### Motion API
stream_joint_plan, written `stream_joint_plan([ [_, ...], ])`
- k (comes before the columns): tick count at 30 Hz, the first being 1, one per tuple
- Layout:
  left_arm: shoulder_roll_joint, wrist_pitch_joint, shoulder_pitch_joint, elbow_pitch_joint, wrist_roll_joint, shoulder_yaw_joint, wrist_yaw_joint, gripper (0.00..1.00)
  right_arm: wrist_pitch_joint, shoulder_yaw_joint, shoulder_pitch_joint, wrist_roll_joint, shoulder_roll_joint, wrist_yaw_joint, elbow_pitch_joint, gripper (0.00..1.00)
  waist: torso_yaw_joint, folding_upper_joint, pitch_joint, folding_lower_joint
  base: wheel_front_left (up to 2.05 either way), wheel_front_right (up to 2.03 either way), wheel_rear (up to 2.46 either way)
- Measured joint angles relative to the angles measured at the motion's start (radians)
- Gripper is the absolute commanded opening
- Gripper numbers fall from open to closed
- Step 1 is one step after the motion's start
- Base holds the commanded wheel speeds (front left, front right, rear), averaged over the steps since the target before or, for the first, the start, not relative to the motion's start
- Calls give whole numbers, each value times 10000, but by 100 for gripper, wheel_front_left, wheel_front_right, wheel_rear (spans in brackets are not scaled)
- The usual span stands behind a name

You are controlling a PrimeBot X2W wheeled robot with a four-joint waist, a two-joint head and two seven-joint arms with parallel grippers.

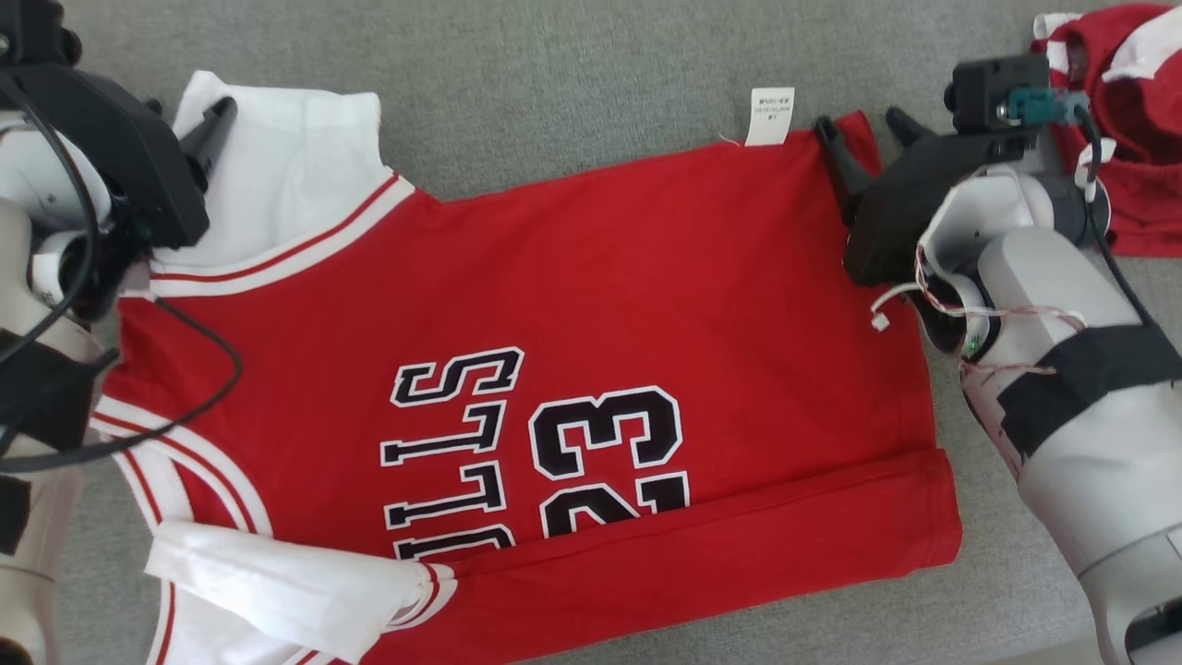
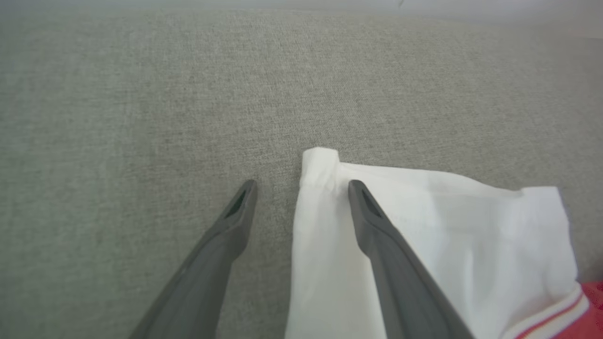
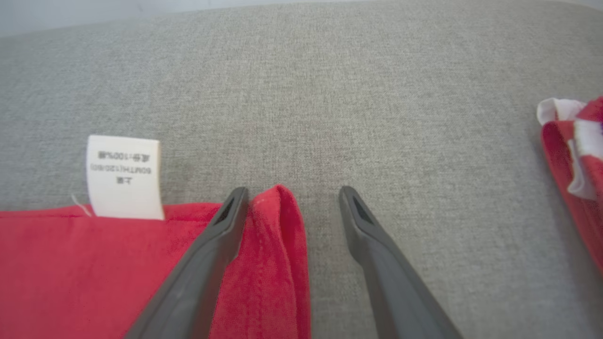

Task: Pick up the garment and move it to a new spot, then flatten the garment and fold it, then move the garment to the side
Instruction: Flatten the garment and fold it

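Jersey lettering half under its fold; other garment cropped

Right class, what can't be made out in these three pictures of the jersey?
1. Jersey lettering: head view, lower part covered by the folded-over edge.
2. Label: right wrist view, print upside down and only partly readable.
3. Second red garment: head view, cut off by the corner, partly behind the right arm.

Head camera down over the jersey; wrist cameras close at its far edge
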Motion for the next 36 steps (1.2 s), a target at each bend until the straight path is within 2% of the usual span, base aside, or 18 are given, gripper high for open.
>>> stream_joint_plan([
  [1, 29, -2, -65, 61, 8, -42, 0, 91, -8, 13, -119, -2, 33, 13, 46, 100, -29, 0, 80, 0, 0, 0, 0],
  [2, 27, -4, -164, 130, 8, -65, 0, 55, -8, 21, -223, -2, 54, 29, 96, 40, -56, 0, 160, 0, 0, 0, 0],
  [3, 6, -2, -295, 199, 6, -159, 2, 27, -12, 35, -319, -4, 56, 107, 174, 0, -77, -1, 234, -1, 0, 0, 0],
  [4, -19, -4, -430, 278, 2, -251, 4, 27, -25, 31, -381, -4, 56, 138, 282, 0, -90, -1, 303, -1, 0, 0, 0],
  [5, -21, -10, -522, 334, -4, -307, 4, 0, -63, 33, -402, -4, 59, 165, 355, 0, -97, -1, 363, -1, 0, 0, 0],
  [16, -48, -564, -690, 805, -606, -882, -2, 0, -426, 36, -848, -27, 67, 625, 1231, 0, 56, -1, 232, 0, 0, 0, 0],
  [28, -63, -2008, -1137, 894, -1266, -1185, -2, 0, -1277, -203, -1220, 36, -31, 1083, 1802, 0, 239, -1, -404, -1, 0, 0, 0],
  [36, -36, -2980, -202, 458, -2061, -1691, -2, 0, -2008, -437, -711, 401, -234, 1438, 2142, 0, 409, -1, -1067, -1, 0, 0, 0],
])
